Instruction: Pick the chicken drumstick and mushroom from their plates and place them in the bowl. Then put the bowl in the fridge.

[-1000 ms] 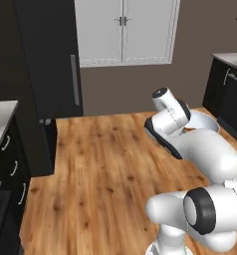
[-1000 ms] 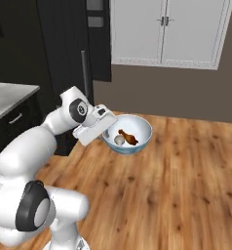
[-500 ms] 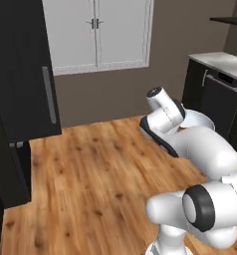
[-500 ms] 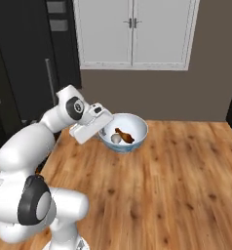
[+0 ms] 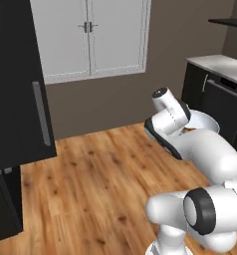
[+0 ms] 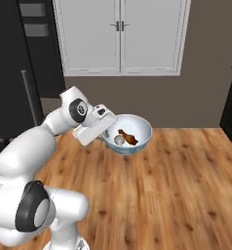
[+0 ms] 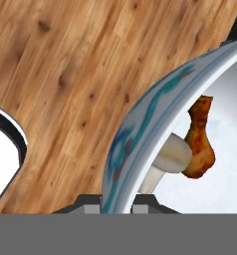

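The bowl (image 6: 128,135) was held above the wooden floor (image 6: 176,185), its rim pinched between the closed fingers of the gripper (image 7: 116,203). The chicken drumstick (image 6: 128,137) and mushroom (image 6: 119,140) were seen touching inside it.

One bowl (image 6: 137,138) — one drumstick (image 6: 128,137), one mushroom (image 6: 119,140).

Both base views look forward and down from behind the arm, left and right, sharing the white cabinet doors (image 5: 90,37) and wooden floor (image 6: 176,185). The hand view looks close along the bowl (image 7: 140,124) rim.
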